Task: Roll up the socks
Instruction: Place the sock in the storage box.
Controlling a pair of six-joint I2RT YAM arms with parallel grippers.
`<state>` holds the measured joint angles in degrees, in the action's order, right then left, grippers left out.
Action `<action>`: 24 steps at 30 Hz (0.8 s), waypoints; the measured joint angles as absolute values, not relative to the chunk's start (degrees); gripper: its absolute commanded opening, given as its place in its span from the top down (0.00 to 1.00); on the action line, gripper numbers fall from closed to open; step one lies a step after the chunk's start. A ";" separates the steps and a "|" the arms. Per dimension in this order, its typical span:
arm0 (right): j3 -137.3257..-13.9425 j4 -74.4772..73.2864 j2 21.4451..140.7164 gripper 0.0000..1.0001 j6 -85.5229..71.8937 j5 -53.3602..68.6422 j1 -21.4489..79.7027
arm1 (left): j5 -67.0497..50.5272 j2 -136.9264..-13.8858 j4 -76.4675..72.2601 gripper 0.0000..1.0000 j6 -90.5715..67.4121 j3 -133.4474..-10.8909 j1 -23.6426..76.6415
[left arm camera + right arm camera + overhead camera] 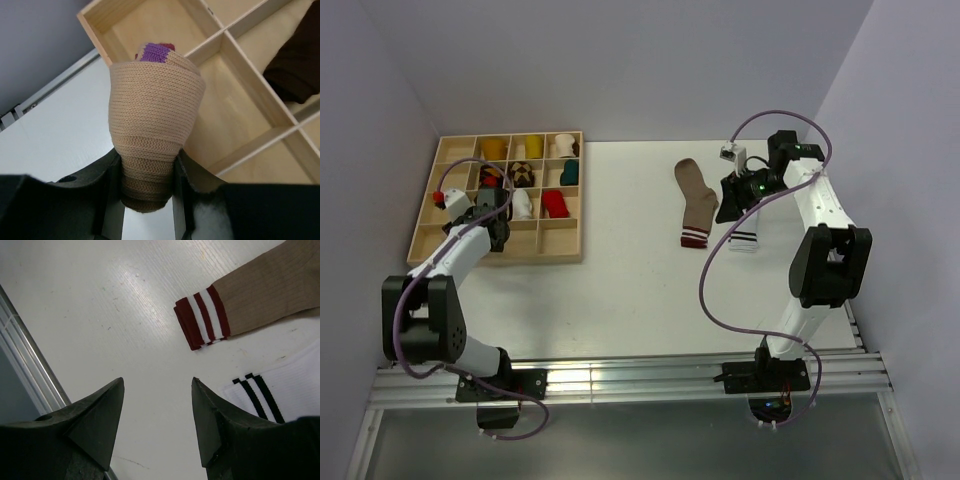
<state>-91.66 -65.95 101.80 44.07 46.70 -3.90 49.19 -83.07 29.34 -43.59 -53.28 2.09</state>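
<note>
A brown sock point(696, 200) with a white-and-maroon cuff lies flat on the white table, and its cuff point(202, 317) shows in the right wrist view. A pale cream sock point(745, 238) with a dark-striped cuff point(272, 392) lies just to its right, partly hidden under my right arm. My right gripper point(730, 205) is open and empty point(157, 382), hovering above bare table beside both cuffs. My left gripper point(498, 218) is over the wooden tray point(560, 258). It is shut point(147, 180) on a rolled tan sock bundle point(152, 115) with purple and red showing at its top.
The tray's compartments point(250, 75) hold several rolled socks: yellow point(495, 148), teal point(569, 172), red point(554, 203), white point(523, 205). A dark brown roll point(297, 60) sits in a neighbouring compartment. Metal rails point(620, 375) run along the near edge; walls close in left and right.
</note>
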 measured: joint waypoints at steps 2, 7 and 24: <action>-91.66 -65.93 101.86 0.37 44.64 46.89 -3.90 | 47.51 -85.95 28.95 1.00 -43.07 -54.28 0.84; -91.29 -65.34 101.86 0.37 45.32 47.09 -3.90 | 42.74 -91.55 27.22 1.00 -41.52 -57.65 -1.04; -87.13 -63.22 101.89 0.37 46.13 46.78 -3.90 | 31.40 -102.69 25.39 1.00 -40.16 -64.12 -4.75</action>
